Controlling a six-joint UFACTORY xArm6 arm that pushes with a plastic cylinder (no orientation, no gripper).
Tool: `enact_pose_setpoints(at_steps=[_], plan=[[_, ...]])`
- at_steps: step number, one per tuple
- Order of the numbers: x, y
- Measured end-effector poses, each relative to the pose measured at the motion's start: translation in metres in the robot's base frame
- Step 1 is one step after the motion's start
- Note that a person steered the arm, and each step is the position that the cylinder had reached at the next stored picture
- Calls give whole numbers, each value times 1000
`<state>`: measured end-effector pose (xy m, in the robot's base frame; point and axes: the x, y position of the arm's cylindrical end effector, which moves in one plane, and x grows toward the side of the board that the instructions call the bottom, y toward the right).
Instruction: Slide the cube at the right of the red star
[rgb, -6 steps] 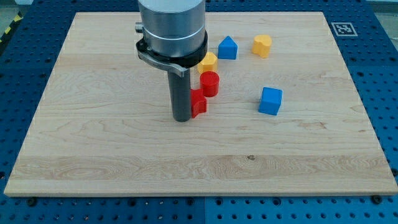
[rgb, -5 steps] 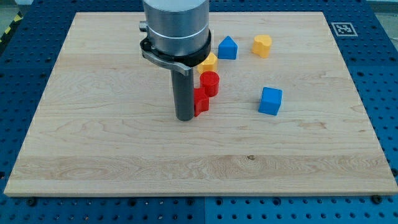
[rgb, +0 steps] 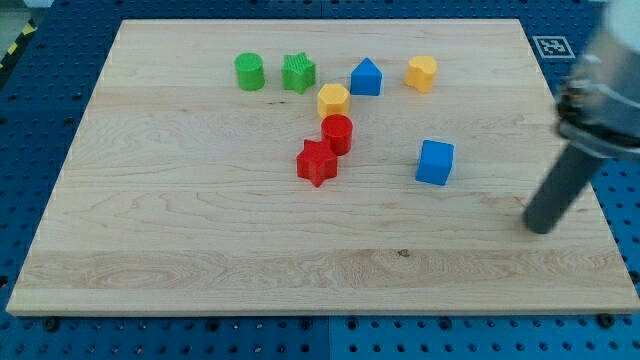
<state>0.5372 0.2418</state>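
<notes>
Tip (rgb: 541, 229) moved right of blue cube (rgb: 435, 162) (apart) | red star (rgb: 316, 162) uncovered

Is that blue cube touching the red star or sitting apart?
Apart: bare wood separates the blue cube from the red star, cube on the view's right.

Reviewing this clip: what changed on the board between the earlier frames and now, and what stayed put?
My tip left the red star and swung to the view's right; it now stands right of and below the blue cube, apart from it. That uncovered the green cylinder and green star. The red star moved slightly to the right; no other block visibly moved.
</notes>
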Motion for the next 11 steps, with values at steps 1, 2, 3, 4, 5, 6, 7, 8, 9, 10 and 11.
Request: enact_pose_setpoints(at_steps=[1,2,3,4,5,6,7,8,9,10,11], plan=[[-42,12],[-86,-11],[-94,-67],[-92,-73],[-90,-92],[-89,-112],[-77,-109],[-54,-116],[-60,-107],[-88,-85],[-94,-89]])
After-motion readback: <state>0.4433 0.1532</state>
